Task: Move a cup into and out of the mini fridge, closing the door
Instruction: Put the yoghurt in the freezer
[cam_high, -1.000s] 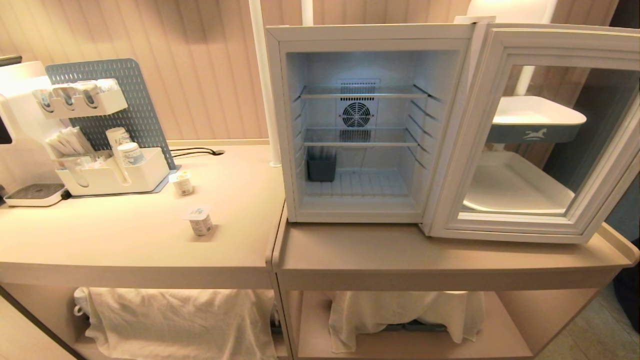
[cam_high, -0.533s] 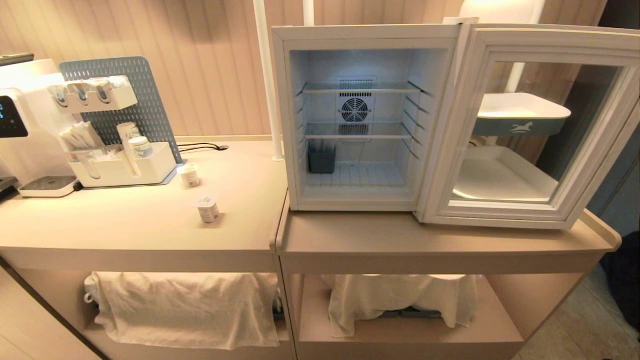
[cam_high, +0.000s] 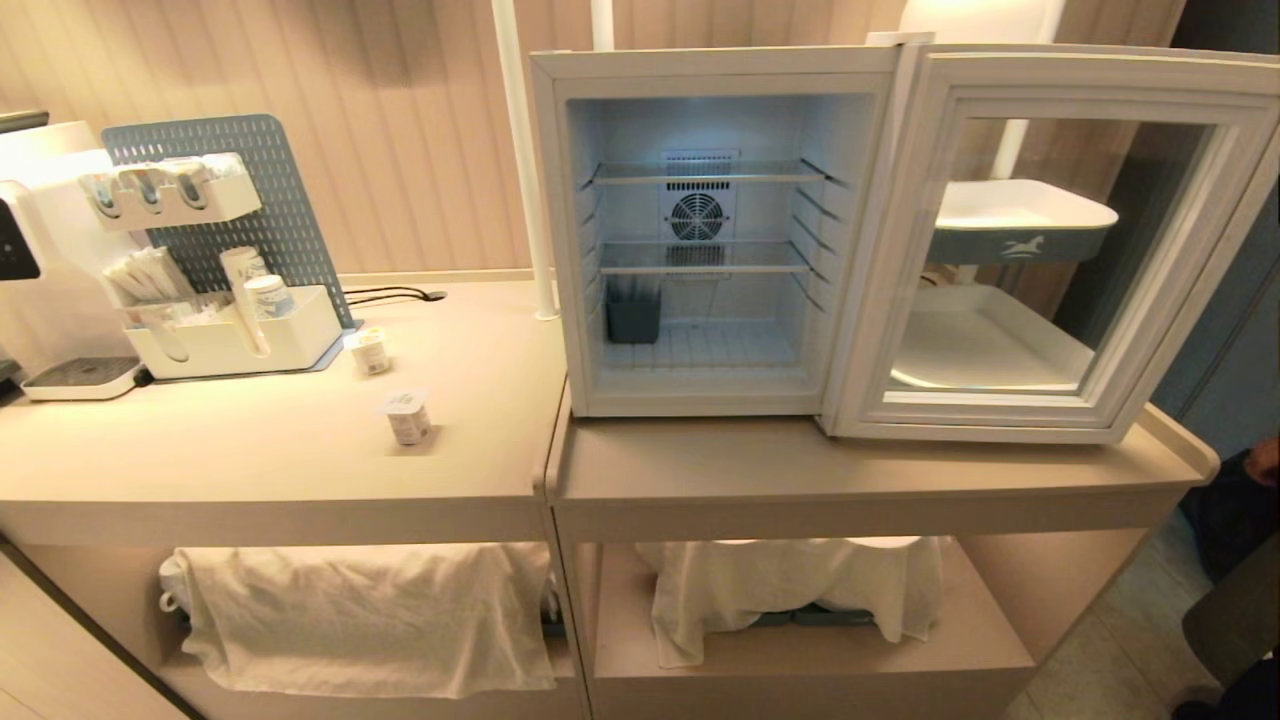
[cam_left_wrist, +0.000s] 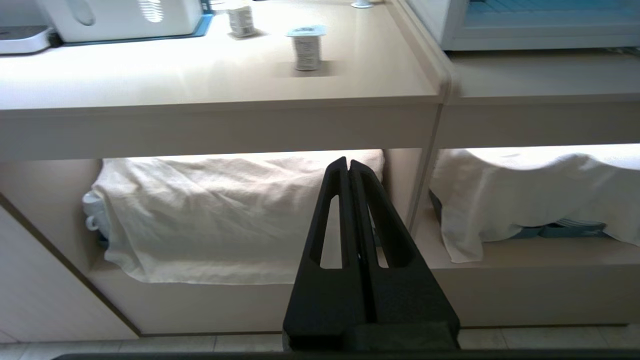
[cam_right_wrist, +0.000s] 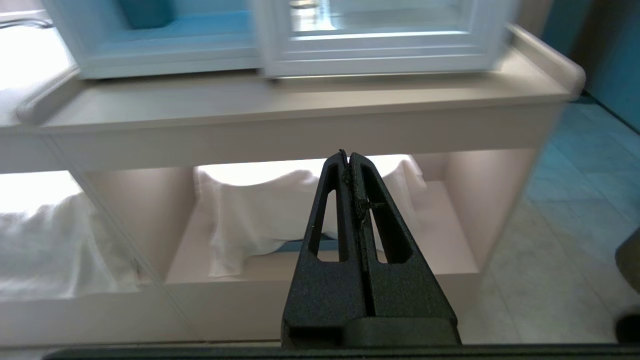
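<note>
The fridge (cam_high: 548, 230) is showing a smooth white plastic-looking shell, with clear glass shelves (cam_high: 700, 172) inside. Its door (cam_high: 1050, 425) is carrying a clear, glossy glass pane. The counter (cam_high: 250, 460) is looking matt, beige and smooth. 2 crumpled white cloths (cam_high: 360, 615) are hanging below. Both grippers (cam_left_wrist: 348, 165) (cam_right_wrist: 348, 157) are appearing in matt, grainy black plastic.

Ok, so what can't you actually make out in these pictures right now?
- Under both white cloths on the lower shelves: covered in every view.
- Lettering on the two small cups on the counter: too small in the head view.
- Contents of the dark bin inside the mini fridge: its walls hide them.
- The door front: it stands open, facing away.
- The white machine at far left: cut by the frame edge.
</note>
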